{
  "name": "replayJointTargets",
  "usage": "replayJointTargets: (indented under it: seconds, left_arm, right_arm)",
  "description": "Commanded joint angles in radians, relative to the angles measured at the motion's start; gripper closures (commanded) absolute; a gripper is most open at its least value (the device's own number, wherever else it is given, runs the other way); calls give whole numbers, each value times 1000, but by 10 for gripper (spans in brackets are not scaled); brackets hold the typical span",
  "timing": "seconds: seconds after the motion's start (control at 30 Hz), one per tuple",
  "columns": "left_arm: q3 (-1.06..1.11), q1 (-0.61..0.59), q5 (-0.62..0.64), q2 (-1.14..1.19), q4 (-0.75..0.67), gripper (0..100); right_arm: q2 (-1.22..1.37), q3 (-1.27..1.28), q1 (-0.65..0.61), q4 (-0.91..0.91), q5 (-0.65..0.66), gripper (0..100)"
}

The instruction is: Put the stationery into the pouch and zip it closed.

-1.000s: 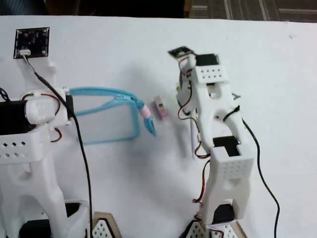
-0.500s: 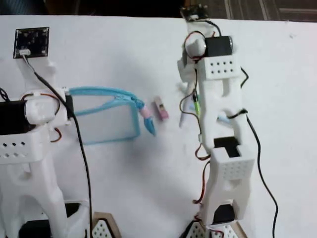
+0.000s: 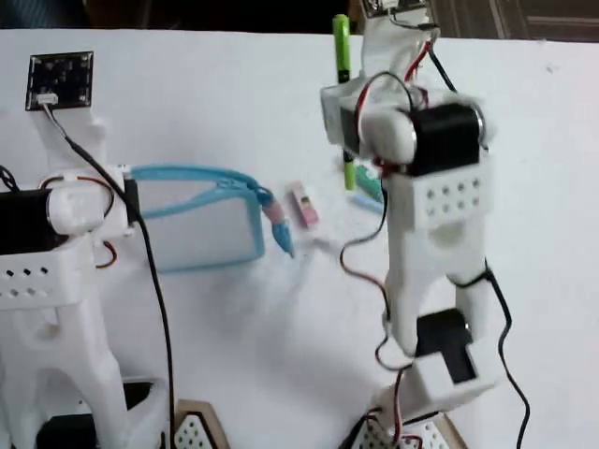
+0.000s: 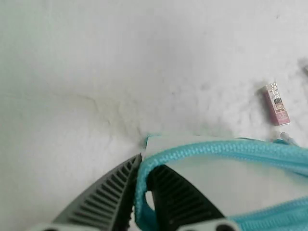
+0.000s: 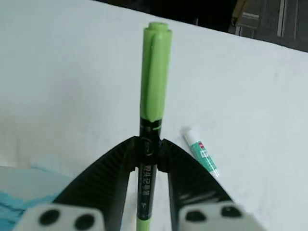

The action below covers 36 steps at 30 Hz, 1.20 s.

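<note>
Pouch lies flat on the white bench, left of centre in the high view, its teal zip looking open along the far side. Left gripper is clamped on the pouch's zip edge at its left end. Right gripper is clamped on a green marker, upper centre of the high view. Small pink item lies just right of the zip pull. White-and-teal tube lies on the bench near the marker.

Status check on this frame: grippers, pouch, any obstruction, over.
Left gripper shut on rim of pouch. Right gripper shut on green marker. Pouch unzipped, lying flat. Pink item and white-green tube lie loose outside; nothing covers the opening.
</note>
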Motion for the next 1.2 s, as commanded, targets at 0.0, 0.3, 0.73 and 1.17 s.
replayJointTargets:
  seconds: [0.0,0.3,0.73,1.17]
  left_arm:
    - [-12,-8,3,15,2,977]
    - [-12,-8,3,15,2,977]
    - [-12,-8,3,15,2,977]
    - [-12,-8,3,16,2,977]
  right_arm:
    - [-79,-32,-51,15,-55,981]
    - [-186,-32,-225,-183,-276,981]
    - [-142,66,-415,-406,-339,981]
    - [-286,516,-386,-728,-341,981]
